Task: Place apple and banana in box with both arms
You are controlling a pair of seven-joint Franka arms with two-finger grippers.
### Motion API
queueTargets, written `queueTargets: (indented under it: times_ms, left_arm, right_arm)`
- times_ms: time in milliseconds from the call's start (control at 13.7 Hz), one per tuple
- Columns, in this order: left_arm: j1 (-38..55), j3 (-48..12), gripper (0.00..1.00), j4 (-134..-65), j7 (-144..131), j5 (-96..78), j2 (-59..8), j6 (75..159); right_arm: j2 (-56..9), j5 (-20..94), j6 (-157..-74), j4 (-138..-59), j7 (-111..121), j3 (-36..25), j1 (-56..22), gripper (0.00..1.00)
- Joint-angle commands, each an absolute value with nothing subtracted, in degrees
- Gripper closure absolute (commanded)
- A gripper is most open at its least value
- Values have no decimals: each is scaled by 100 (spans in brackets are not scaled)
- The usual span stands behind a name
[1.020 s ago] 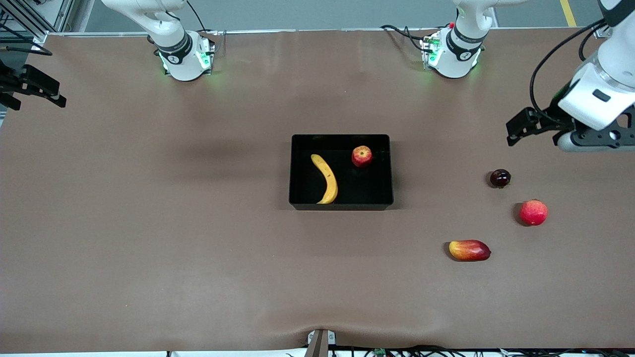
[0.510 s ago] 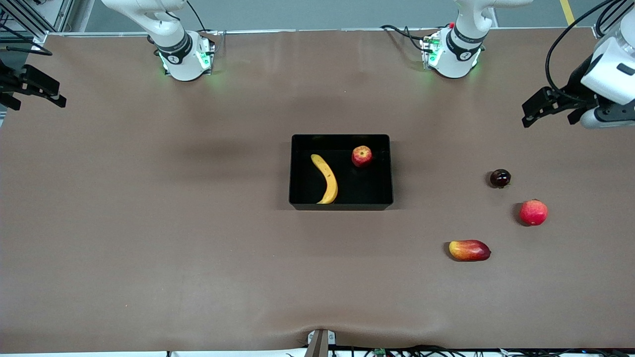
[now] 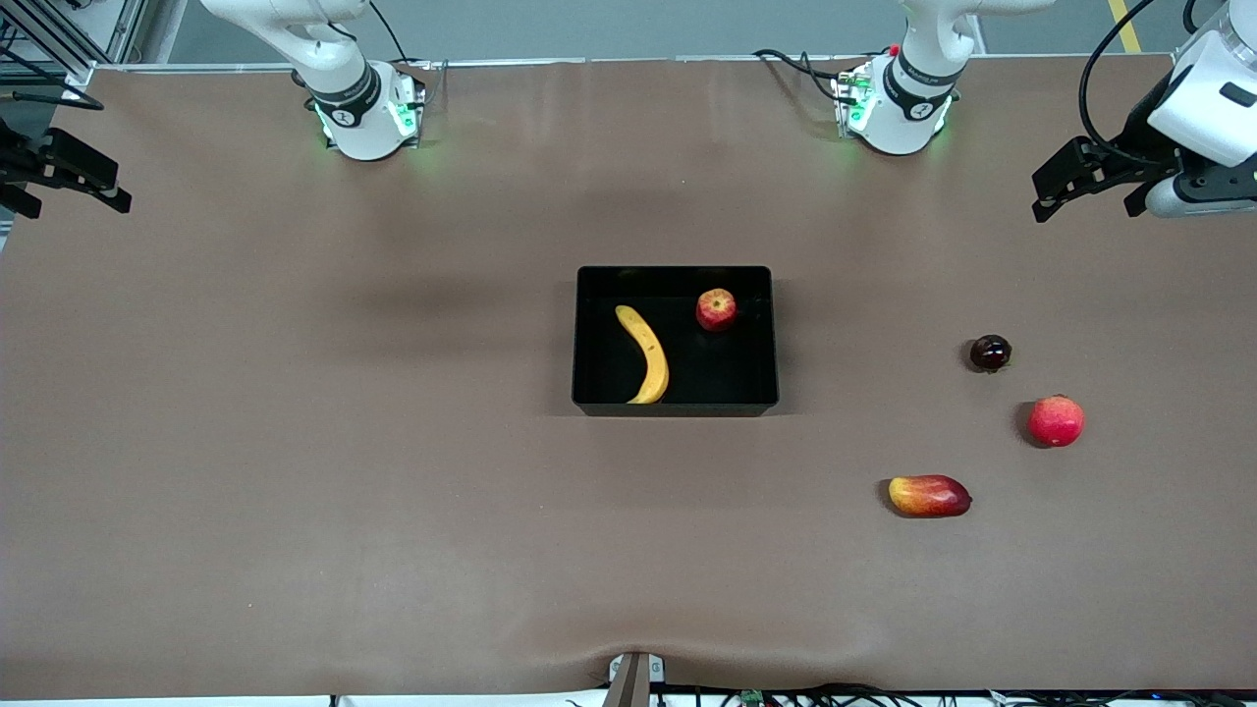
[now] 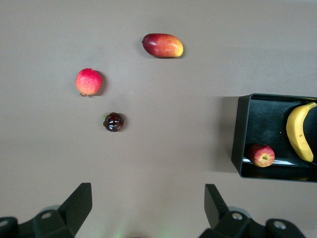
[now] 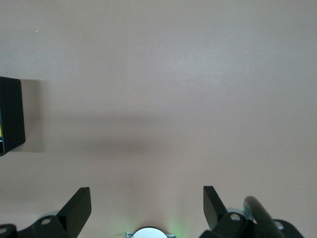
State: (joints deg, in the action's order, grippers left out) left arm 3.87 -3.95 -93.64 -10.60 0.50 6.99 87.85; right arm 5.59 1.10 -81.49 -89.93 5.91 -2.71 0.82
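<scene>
Both fruits—banana (image 3: 644, 353), apple (image 3: 716, 309)—lie in the box (image 3: 589, 339); left gripper (image 3: 1056, 187) and right gripper (image 3: 69, 175) gape empty.

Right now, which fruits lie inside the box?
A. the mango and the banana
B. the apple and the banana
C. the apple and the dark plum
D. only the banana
B: the apple and the banana both lie inside the box, while the other three fruits sit out on the table toward the left arm's end.
</scene>
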Motion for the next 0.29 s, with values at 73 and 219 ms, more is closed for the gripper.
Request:
queueTargets:
  times_ms: [73, 219]
  left_arm:
    - [325, -413, 0, -8966, -1011, 53, 449, 8736]
    - [325, -413, 0, -8921, -1011, 53, 387, 8736]
  right_arm:
    - [519, 141, -8139, -8912, 606, -211, 158, 0]
    - [519, 149, -8139, -8912, 606, -211, 176, 0]
